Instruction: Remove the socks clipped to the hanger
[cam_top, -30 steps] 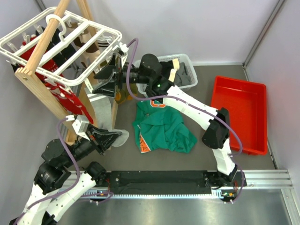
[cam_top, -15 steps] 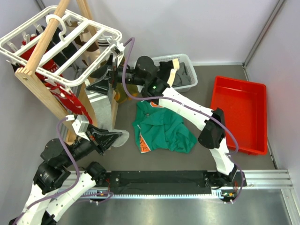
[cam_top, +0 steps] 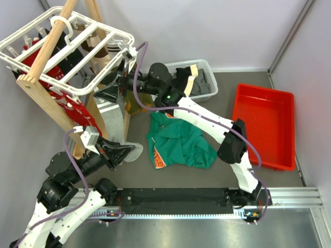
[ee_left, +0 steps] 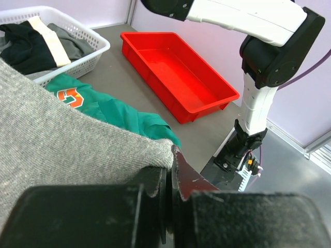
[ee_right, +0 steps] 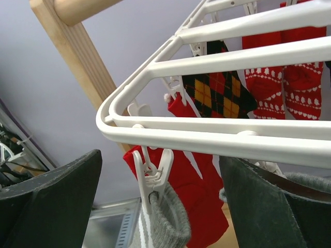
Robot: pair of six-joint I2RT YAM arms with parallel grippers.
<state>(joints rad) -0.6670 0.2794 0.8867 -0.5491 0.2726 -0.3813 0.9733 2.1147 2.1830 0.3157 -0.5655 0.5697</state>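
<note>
Two claws share one grey sock (ee_left: 62, 150) — left gripper (ee_left: 168, 175) clamped on its lower end, right gripper (ee_right: 160, 199) spread wide astride the clip (ee_right: 151, 178) on the hanger (ee_right: 207, 135); next, probably squeeze that clip open.

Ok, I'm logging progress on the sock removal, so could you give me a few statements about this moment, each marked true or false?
1. The left fingers are shut on a grey sock. True.
2. The red tray holds two socks. False: it is empty.
3. The right fingers are open, close to a corner of the hanger. True.
4. The green shirt is clipped to the hanger. False: it lies crumpled on the table.
5. Red patterned socks hang from the hanger. True.
</note>
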